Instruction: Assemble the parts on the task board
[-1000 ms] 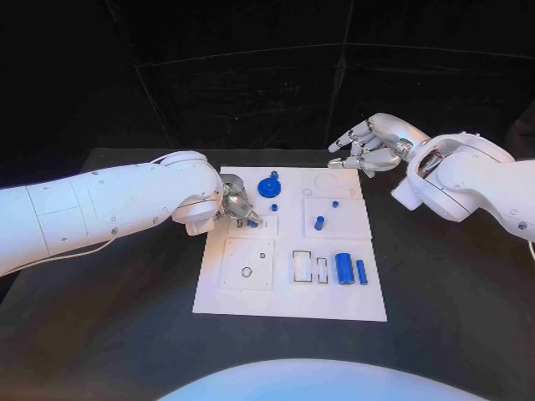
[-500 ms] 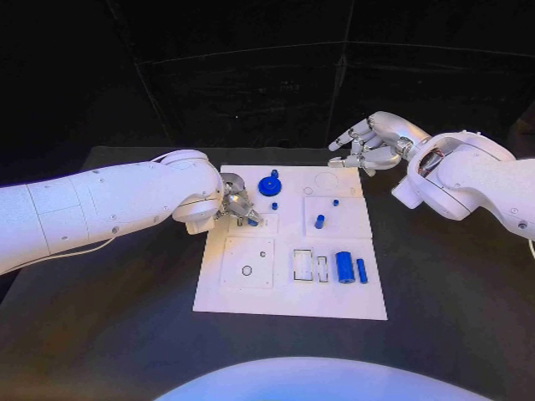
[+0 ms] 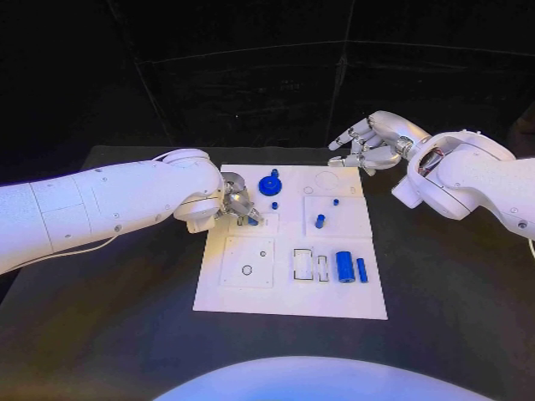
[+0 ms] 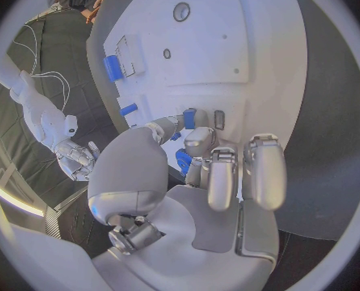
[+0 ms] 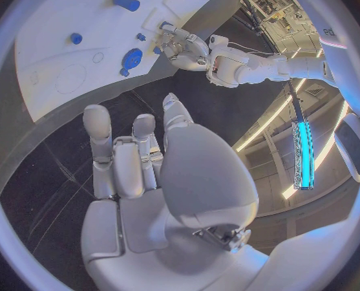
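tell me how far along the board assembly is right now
Early to midway, it seems. Some small blue pegs already stand in the task board. The left hand is working a small blue part at the board's left side. The right hand holds nothing, off the far edge. Two blue cylinders lie loose.

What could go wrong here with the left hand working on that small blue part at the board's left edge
1. The left hand holds a small blue part only at its fingertips, so it might slip or tilt before it seats.
2. Pressing near the task board edge could shift the board.
3. Its fingers sit close to the blue round part and may knock it.
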Controlling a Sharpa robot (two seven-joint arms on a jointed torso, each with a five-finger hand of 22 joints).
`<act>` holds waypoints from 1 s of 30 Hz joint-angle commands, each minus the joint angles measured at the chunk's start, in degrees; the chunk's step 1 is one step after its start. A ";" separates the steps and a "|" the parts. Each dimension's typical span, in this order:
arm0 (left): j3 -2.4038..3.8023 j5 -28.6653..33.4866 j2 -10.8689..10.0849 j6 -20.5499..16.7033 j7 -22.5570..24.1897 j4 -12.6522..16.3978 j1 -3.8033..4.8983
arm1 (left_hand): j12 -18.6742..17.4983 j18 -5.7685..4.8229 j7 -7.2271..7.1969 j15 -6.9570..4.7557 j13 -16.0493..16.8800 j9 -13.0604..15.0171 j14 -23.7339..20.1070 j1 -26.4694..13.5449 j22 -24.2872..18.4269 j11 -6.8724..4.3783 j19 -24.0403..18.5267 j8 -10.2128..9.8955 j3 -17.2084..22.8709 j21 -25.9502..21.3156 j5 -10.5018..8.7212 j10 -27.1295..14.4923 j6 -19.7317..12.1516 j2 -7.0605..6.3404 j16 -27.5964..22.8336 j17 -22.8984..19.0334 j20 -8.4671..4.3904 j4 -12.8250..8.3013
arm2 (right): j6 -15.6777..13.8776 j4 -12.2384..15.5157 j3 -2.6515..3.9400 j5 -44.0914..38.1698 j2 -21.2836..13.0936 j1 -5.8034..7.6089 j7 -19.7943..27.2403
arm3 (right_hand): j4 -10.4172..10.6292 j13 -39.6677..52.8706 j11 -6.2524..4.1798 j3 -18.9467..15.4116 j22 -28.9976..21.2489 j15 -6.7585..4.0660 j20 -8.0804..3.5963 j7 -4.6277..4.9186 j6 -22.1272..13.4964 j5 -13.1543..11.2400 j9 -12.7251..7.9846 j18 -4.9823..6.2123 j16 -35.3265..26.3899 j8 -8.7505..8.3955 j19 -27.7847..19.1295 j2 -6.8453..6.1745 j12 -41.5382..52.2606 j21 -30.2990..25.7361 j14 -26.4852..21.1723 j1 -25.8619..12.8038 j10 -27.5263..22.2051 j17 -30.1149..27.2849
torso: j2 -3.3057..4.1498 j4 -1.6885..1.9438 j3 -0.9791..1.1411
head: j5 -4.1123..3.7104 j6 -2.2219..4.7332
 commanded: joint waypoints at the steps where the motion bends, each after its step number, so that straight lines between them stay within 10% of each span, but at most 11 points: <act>1: -0.06 -0.44 0.29 1.86 -0.74 -0.28 -0.03 | 0.37 -0.99 -0.05 -0.35 0.33 -0.22 6.05 -1.06 0.98 -0.03 1.05 0.03 4.74 0.33 -0.13 0.53 0.50 0.19 0.17 15.09 -0.40 -5.25 | 0.37 0.10 0.04 -0.26 0.05 0.12 0.09 | 0.12 -0.07 -0.13 -0.33 -0.06 -0.38 -0.02 -0.33 -0.09 0.29 -0.01 1.09 -0.21 0.32 -0.23 0.00 -0.22 -0.40 1.23 0.53 -0.13 -0.06 | 0.00 -0.02 0.02 | -0.04 -0.06; 20: -0.06 -0.43 1.34 2.64 -1.35 -1.24 -0.02 | 1.39 -1.07 -0.33 -0.58 1.46 -0.96 6.05 -4.74 1.45 -0.25 1.24 -0.46 0.82 0.49 -0.22 1.04 1.75 1.21 0.17 15.09 -0.64 -2.49 | 0.59 0.26 0.04 -0.27 -0.03 0.12 -0.16 | 0.14 -0.33 -0.12 -0.56 -0.31 -0.39 -0.04 -0.33 -0.12 0.43 -0.01 1.11 -0.37 0.40 -0.26 -0.02 -0.41 -0.60 1.22 0.44 -0.24 -0.19 | -0.02 0.00 -0.02 | -0.25 -0.25; 30: -0.06 -0.43 1.33 2.02 -1.48 -1.39 -0.02 | 2.05 -1.18 -0.36 -0.58 2.16 -1.69 6.05 -9.65 2.06 -0.26 1.45 -1.01 -8.14 0.74 -0.53 1.32 3.02 1.21 0.17 15.09 -0.66 2.14 | 0.66 0.20 0.04 -0.27 0.00 0.12 -0.19 | 0.25 -0.46 -0.11 -0.77 -0.55 -0.38 -0.04 -0.32 -0.16 0.44 -0.02 1.14 -0.55 0.45 -0.32 -0.04 -0.47 -0.77 1.20 0.21 -0.27 -0.38 | -0.04 0.03 -0.03 | -0.31 -0.20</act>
